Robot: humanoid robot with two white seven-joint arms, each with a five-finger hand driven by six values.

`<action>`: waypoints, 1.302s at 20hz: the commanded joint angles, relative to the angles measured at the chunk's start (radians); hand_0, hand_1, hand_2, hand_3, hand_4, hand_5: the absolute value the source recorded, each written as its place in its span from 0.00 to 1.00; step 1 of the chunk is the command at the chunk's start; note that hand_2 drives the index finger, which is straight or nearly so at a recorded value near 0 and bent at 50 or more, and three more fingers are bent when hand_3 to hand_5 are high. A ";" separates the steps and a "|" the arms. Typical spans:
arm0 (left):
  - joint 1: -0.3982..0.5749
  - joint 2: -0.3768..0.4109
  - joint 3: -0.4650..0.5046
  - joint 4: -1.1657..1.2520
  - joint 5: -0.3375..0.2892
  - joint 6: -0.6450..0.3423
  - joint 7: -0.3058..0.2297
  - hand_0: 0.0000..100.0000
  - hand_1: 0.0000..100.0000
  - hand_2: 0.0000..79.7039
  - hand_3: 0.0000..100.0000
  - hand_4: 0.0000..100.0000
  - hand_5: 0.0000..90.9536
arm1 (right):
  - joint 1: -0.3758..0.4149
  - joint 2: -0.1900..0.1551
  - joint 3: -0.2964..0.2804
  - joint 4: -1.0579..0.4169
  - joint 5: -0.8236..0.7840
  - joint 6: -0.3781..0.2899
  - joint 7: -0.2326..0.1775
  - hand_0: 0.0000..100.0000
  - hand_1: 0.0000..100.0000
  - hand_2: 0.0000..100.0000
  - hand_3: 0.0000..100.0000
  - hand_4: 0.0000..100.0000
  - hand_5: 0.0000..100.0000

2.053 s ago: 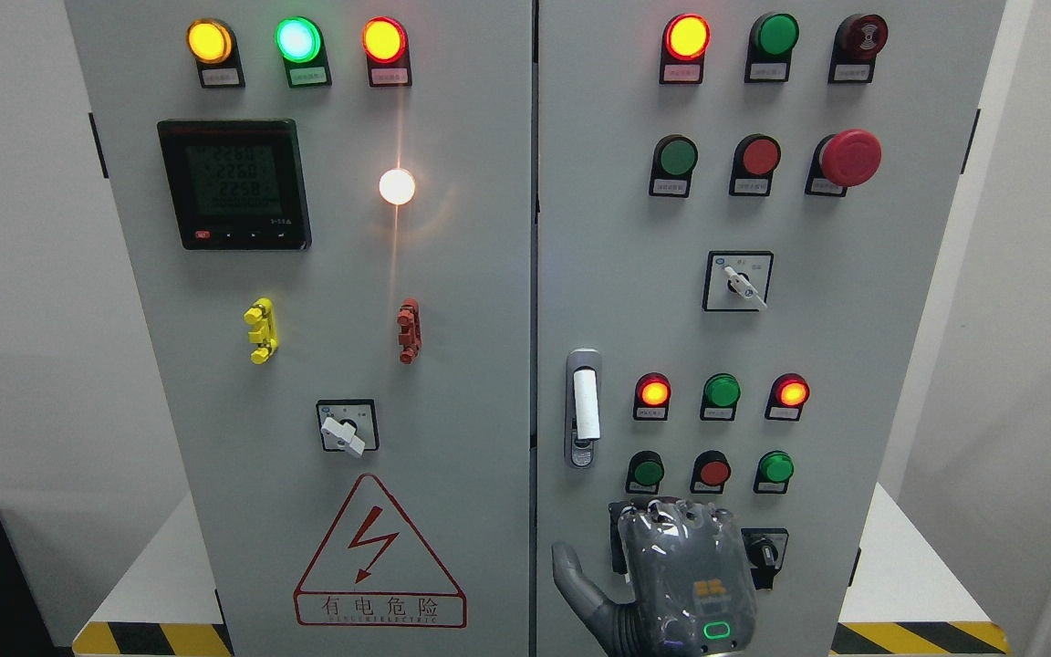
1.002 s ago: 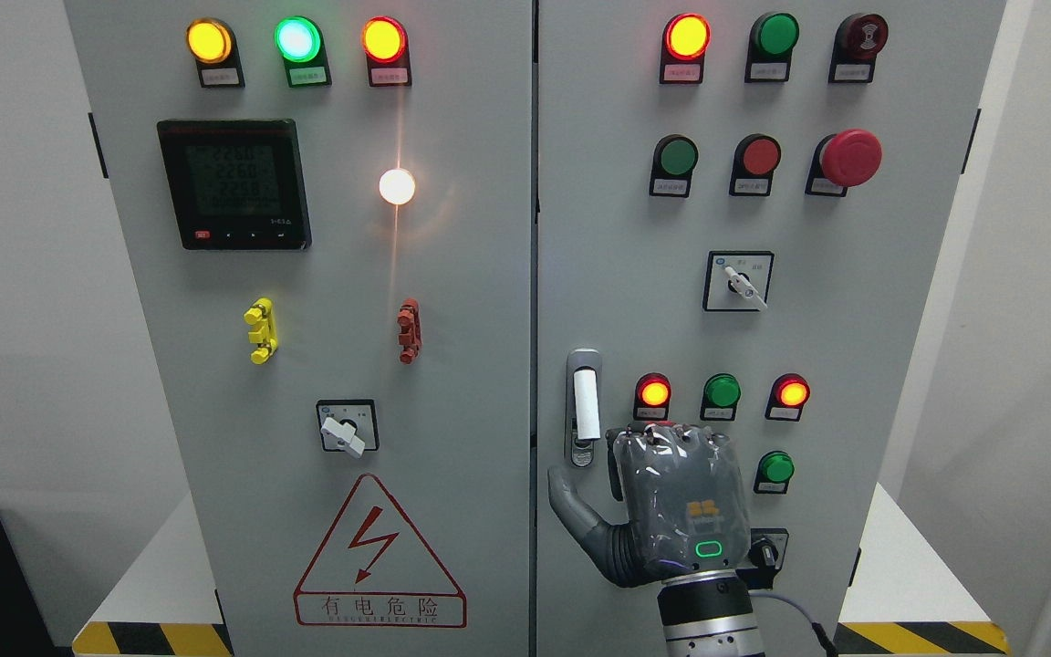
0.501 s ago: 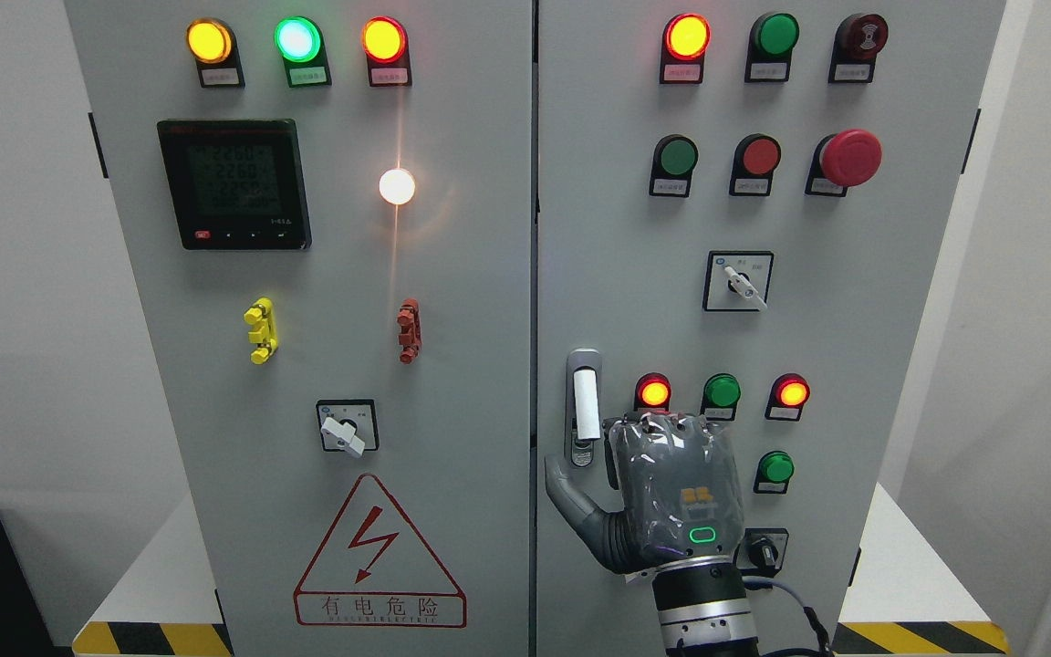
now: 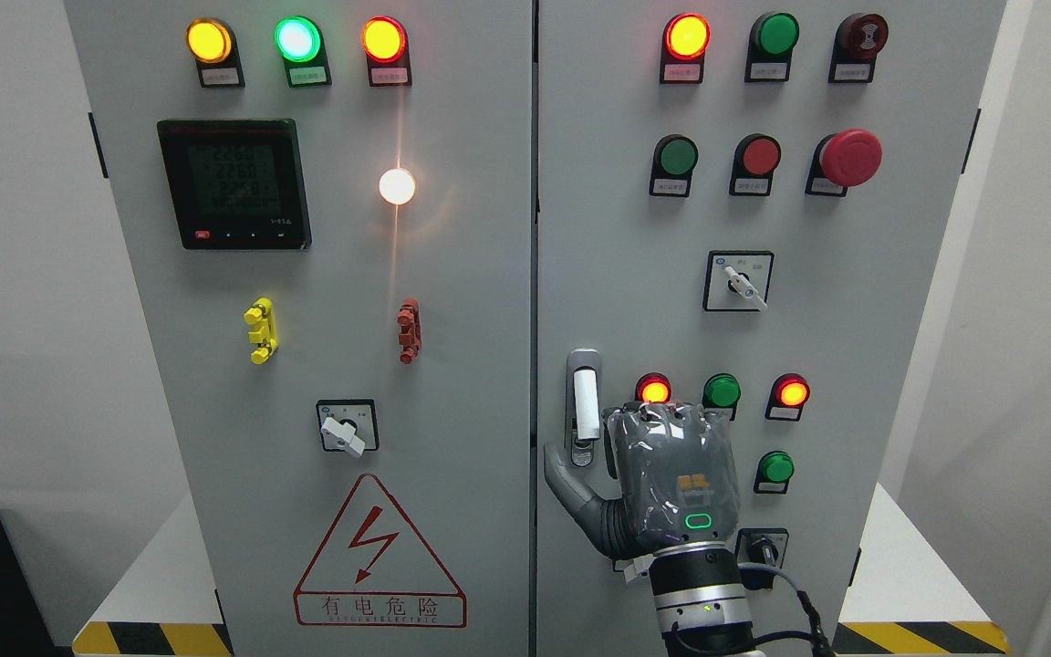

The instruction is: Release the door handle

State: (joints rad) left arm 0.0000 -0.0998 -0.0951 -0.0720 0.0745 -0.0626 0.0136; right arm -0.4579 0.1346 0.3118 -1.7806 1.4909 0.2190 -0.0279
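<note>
Risen up the right cabinet door (image 4: 617, 228) over the last two seconds, from the bottom edge of the view to just beside the door handle (image 4: 586, 406): so much for the right robot hand (image 4: 671, 474). Shows its grey back to the camera, green light lit near the wrist. Spread loosely, with the thumb (image 4: 562, 474) splayed out to the picture's left, its tip just below the foot of the handle. Grips nothing that can be seen.

Hard to say whether the thumb touches the handle's lower end or merely sits beside it. Covers the lower edges of a lit red lamp (image 4: 653, 388) and a green button (image 4: 722, 390), with another green button (image 4: 775, 467) clear to the right and a black selector switch (image 4: 763, 550) low beside the wrist.

Stands upright in its chrome plate near the door's left edge, this white-sleeved handle, uncovered along its whole length. Door apparently shut, flush with the left cabinet door (image 4: 452, 274).

Judged from that: release looks still to come, since nothing closes on the handle. Left to do, probably bringing the robot hand onto the handle to work it. No sign of the left arm.
</note>
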 commanded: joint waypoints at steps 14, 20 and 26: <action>0.017 0.000 0.000 0.000 -0.001 0.000 0.000 0.12 0.56 0.00 0.00 0.00 0.00 | -0.044 0.000 -0.007 0.047 0.000 0.002 0.002 0.33 0.27 0.94 1.00 1.00 0.99; 0.017 0.000 0.000 0.000 -0.001 0.000 0.000 0.12 0.56 0.00 0.00 0.00 0.00 | -0.051 0.000 -0.016 0.049 0.002 0.002 0.002 0.30 0.31 0.94 1.00 1.00 0.99; 0.017 -0.001 0.000 0.000 -0.001 0.000 0.000 0.12 0.56 0.00 0.00 0.00 0.00 | -0.056 0.000 -0.022 0.049 0.002 0.003 0.002 0.30 0.32 0.94 1.00 1.00 0.99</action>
State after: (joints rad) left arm 0.0000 -0.0997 -0.0951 -0.0718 0.0745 -0.0626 0.0136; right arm -0.5087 0.1350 0.2993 -1.7387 1.4923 0.2220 -0.0260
